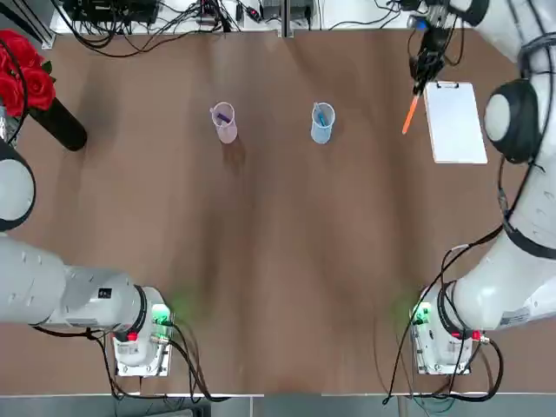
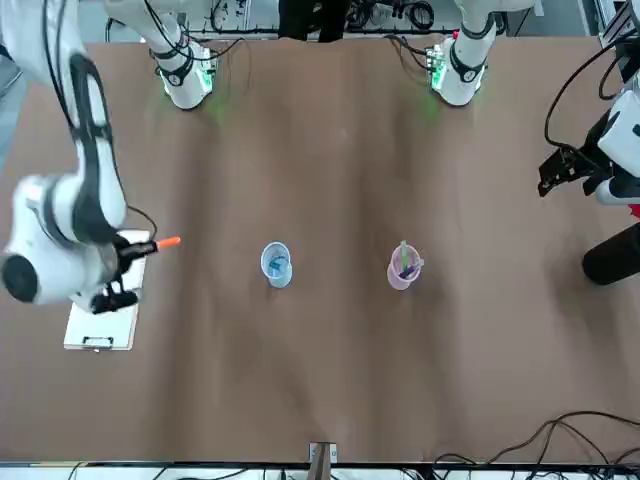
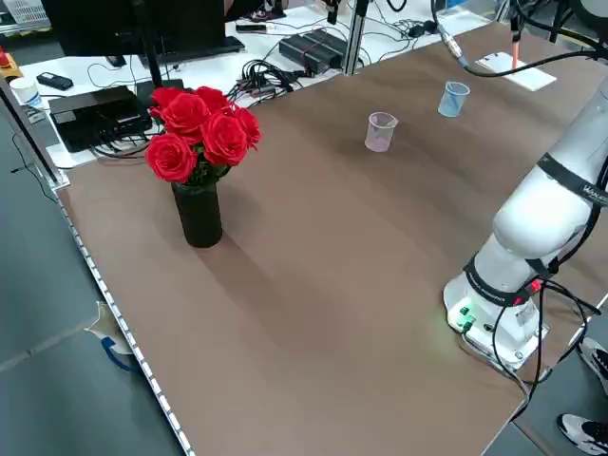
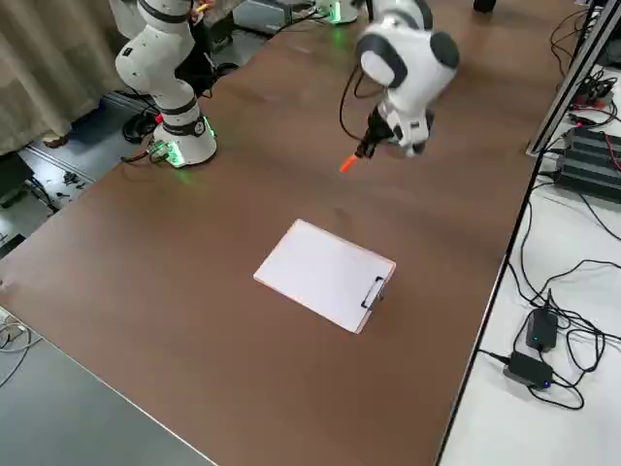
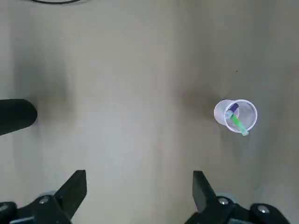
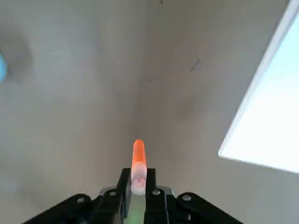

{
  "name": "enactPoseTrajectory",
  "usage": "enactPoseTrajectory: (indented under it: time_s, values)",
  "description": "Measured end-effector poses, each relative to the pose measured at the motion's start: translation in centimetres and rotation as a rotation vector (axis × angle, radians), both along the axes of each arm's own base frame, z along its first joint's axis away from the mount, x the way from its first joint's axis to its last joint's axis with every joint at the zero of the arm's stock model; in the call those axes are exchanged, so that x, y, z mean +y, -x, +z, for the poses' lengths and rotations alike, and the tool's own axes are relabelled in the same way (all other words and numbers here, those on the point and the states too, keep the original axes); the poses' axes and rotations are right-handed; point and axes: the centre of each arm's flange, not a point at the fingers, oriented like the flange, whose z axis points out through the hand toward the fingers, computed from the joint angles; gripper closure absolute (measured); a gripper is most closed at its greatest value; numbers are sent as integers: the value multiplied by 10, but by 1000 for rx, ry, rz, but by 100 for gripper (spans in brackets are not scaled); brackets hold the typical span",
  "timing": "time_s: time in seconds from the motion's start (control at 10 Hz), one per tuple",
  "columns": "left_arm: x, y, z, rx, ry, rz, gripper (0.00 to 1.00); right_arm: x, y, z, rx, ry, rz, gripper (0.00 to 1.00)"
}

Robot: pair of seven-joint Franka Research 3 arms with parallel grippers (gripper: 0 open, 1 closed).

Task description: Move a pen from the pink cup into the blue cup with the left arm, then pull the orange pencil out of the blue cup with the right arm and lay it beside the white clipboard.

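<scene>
My right gripper (image 1: 425, 71) is shut on the upper end of the orange pencil (image 1: 410, 115), which hangs tilted above the table just beside the white clipboard (image 1: 456, 122). In the right wrist view the orange pencil (image 6: 138, 156) sticks out from the pinched fingers (image 6: 124, 184), with a corner of the clipboard (image 6: 266, 112) close by. The blue cup (image 1: 322, 122) holds a blue pen. The pink cup (image 1: 224, 122) holds a green and a purple pen (image 5: 237, 122). My left gripper (image 5: 138, 186) hovers open and holds nothing, well off from the pink cup, near the vase.
A black vase of red roses (image 1: 26, 78) stands at the table's far left. Cables and power bricks (image 4: 539, 340) lie on the bench beyond the table's far edge. Bare tabletop lies between the cups and the arm bases (image 1: 139, 343).
</scene>
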Motion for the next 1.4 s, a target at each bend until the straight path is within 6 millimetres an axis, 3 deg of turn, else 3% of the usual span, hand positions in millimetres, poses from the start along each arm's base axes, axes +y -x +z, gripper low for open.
enactPoseTrajectory:
  time_s: [0.1,0.2,0.5,0.9,1.4]
  values:
    - [0,0,0,0,0,0,0,1,-3,-32,20,8,0,83]
    - [0,0,0,1,0,0,0,1,-4,-46,32,12,1,83]
    - [0,-1,-2,4,0,0,0,3,-15,-39,-18,14,3,83]
    - [0,-2,-5,9,0,0,0,1,-34,-68,-137,31,-3,83]
    - [-1,-2,-5,9,0,-1,0,-5,-48,-87,-235,46,-13,83]
